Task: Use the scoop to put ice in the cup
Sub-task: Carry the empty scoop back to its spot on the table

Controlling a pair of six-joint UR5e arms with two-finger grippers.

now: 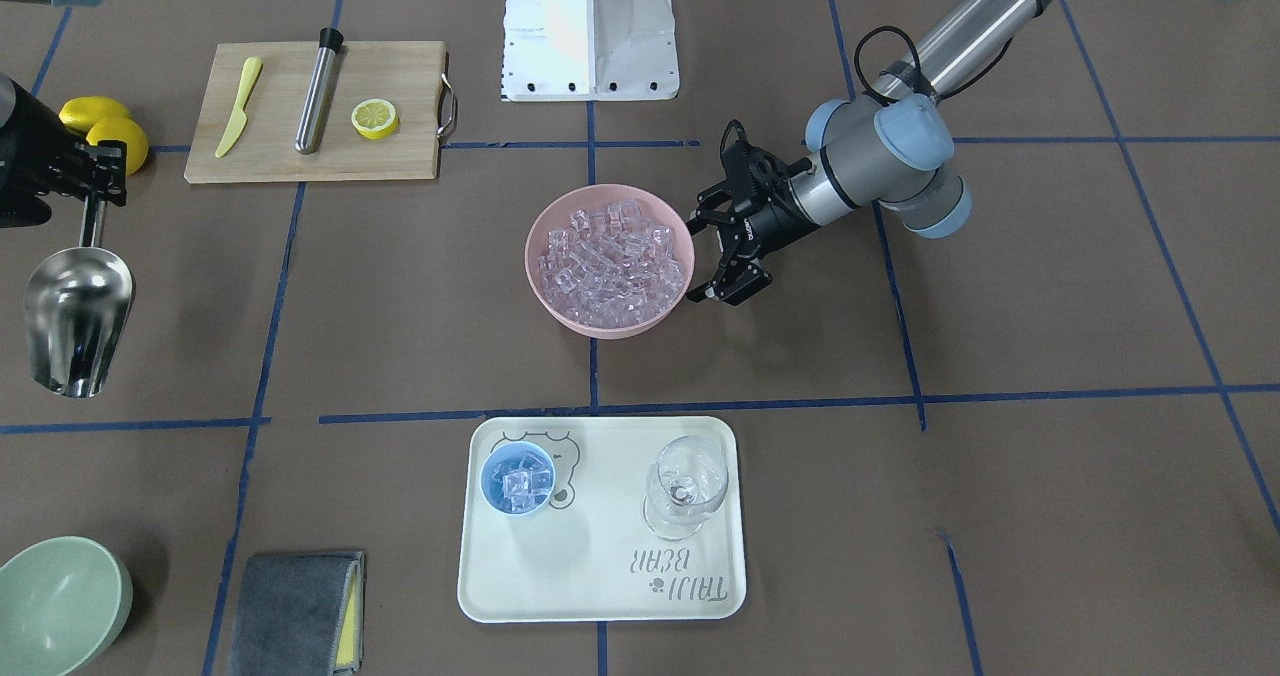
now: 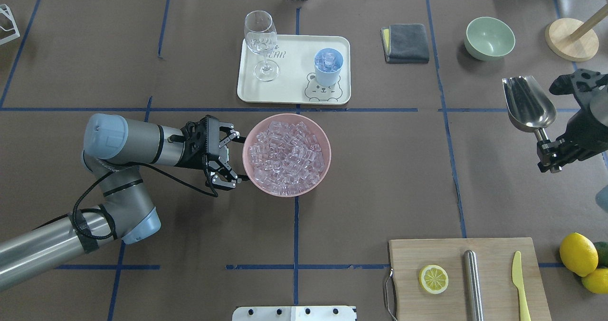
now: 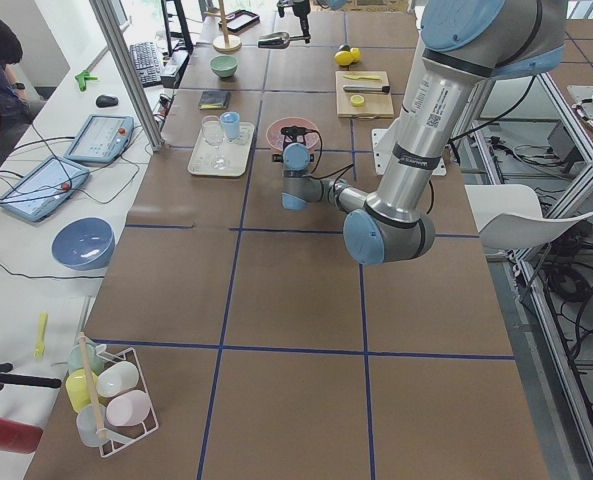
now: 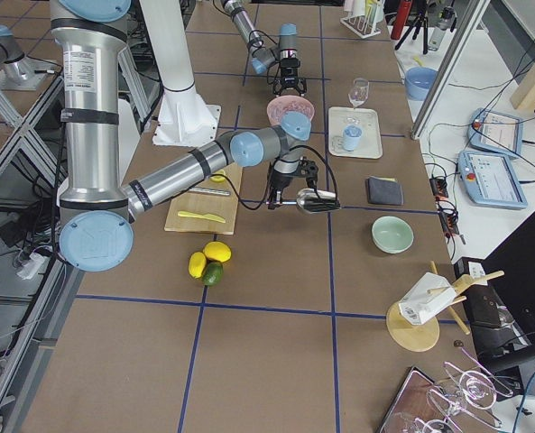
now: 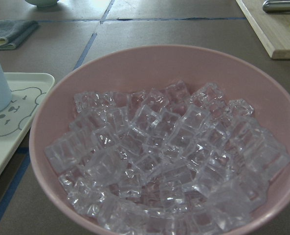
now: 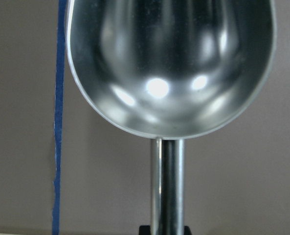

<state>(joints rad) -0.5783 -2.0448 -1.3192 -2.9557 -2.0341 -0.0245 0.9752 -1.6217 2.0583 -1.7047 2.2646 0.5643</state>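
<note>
1. Front-facing view: the left gripper point(image 1: 699, 260) is spread wide and holds nothing; its jaws bracket the side of the pink bowl point(image 1: 600, 328), though whether they touch it I cannot tell; ice point(image 1: 612, 261) is heaped in the bowl; the cup point(image 1: 488, 476) stands on the tray point(image 1: 600, 576) with a few cubes in it.
2. Overhead view: it too cuts off the right arm; the right gripper point(image 2: 547, 155) is clamped on the handle of the scoop point(image 2: 528, 103), well apart from bowl and cup.
3. Left wrist view: only the cubes show close up, piled nearly to the rim; the cup's wall sits at the left edge.
4. Right wrist view: it too shows the trough bare and shiny; the handle runs down into the clamp.
5. Right side view: the scoop is roughly level above the table.
</note>
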